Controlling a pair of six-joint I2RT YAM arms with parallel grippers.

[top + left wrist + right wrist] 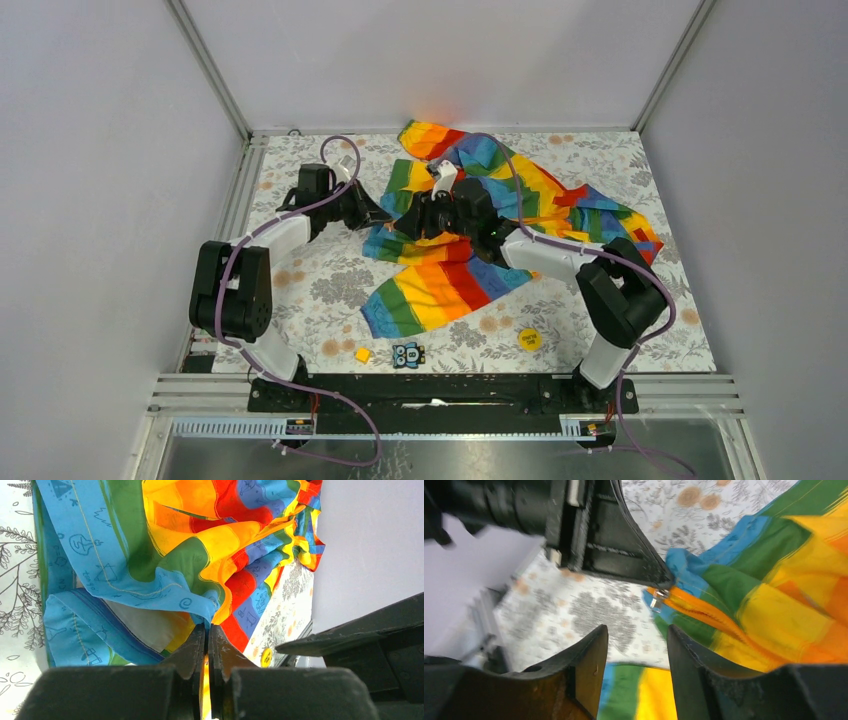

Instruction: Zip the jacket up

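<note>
Rainbow-striped fabric, the jacket [450,285], lies rumpled mid-tabletop [320,290] seen from above. At the left wrist, the left gripper [207,630] has its fingers [190,655] pressed together, pinching the jacket's orange-yellow edge. At the right wrist, the right gripper [636,632] stands spread, just beside the silver zipper pull [657,600] on the orange zipper strip [704,612].

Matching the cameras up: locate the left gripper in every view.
Top external: left gripper sits left of centre, at the jacket edge.
Left wrist: left gripper is bottom centre, shut on the jacket's orange edge.
Right wrist: left gripper is upper left, its tip beside the silver zipper pull.
Shared landmark: the rainbow jacket.
</note>
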